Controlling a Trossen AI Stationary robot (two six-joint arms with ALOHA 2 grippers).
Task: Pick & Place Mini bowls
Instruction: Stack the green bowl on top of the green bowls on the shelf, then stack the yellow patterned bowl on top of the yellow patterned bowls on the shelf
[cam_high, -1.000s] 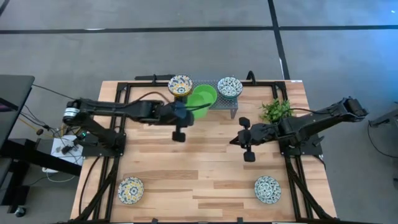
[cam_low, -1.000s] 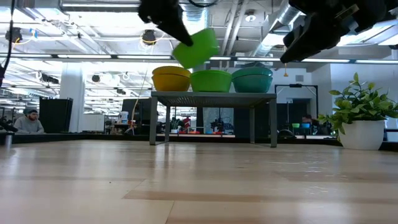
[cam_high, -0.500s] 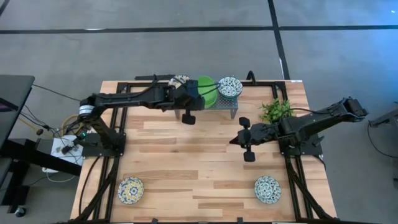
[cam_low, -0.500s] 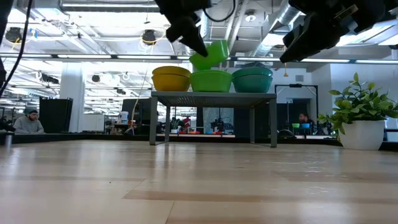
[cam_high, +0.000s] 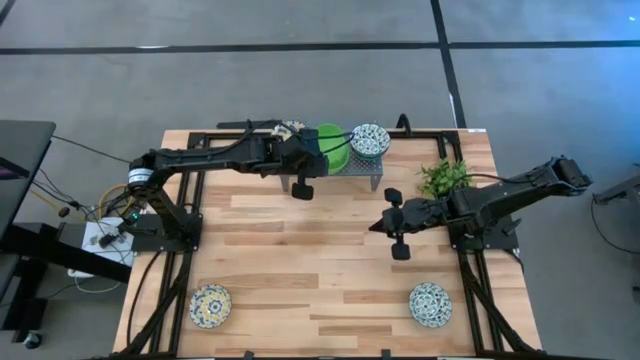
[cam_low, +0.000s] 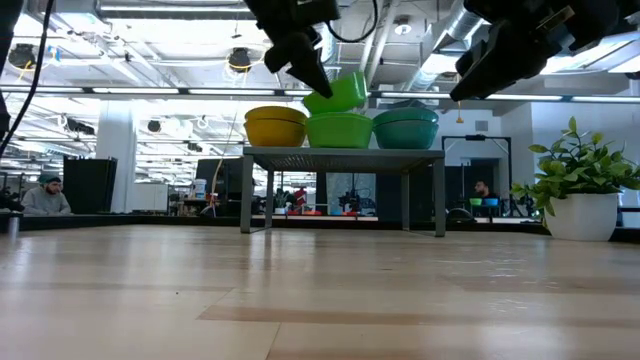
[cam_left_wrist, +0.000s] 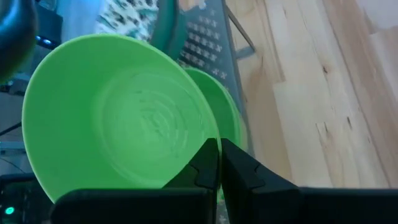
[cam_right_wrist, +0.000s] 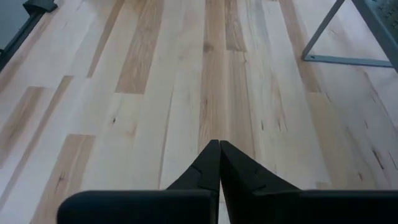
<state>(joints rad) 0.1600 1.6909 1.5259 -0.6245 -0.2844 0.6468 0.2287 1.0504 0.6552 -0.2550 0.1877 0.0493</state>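
From above, you see the wooden table (cam_high: 330, 250) with the grey rack (cam_high: 362, 168) at its 12 o'clock edge. Your left gripper (cam_high: 312, 152) reaches over the rack, its fingers pinching the rim of a tilted green bowl (cam_high: 333, 146), which sits between the yellow patterned bowl (cam_high: 290, 128), mostly hidden under the arm, and the blue patterned bowl (cam_high: 370, 139) at the rack's 3 o'clock end. Your right gripper (cam_high: 392, 222) waits mid-table toward 3 o'clock, near the small plant (cam_high: 443, 177). Two more patterned bowls rest on the table: one at 7 o'clock (cam_high: 210, 305), one at 5 o'clock (cam_high: 430, 303). Low view: the rack (cam_low: 343, 152) carries three bowls in a row, yellow (cam_low: 276, 127), green (cam_low: 339, 129) and teal (cam_low: 405, 127); the held green bowl (cam_low: 337, 93) hangs tilted just above the middle green one, gripped at its 9 o'clock rim by the left gripper (cam_low: 305, 75). The right gripper (cam_low: 475, 70) hangs high at 2 o'clock; the potted plant (cam_low: 578, 180) stands at 3 o'clock. Left wrist view: the fingers (cam_left_wrist: 208, 163) are clamped on the held bowl's (cam_left_wrist: 118, 115) rim, with the second green bowl (cam_left_wrist: 217, 106) right behind it on the perforated rack (cam_left_wrist: 208, 43). Right wrist view: the fingers (cam_right_wrist: 211, 163) are pressed together, holding nothing, over bare table (cam_right_wrist: 155, 93), a rack leg (cam_right_wrist: 323, 37) farther off.
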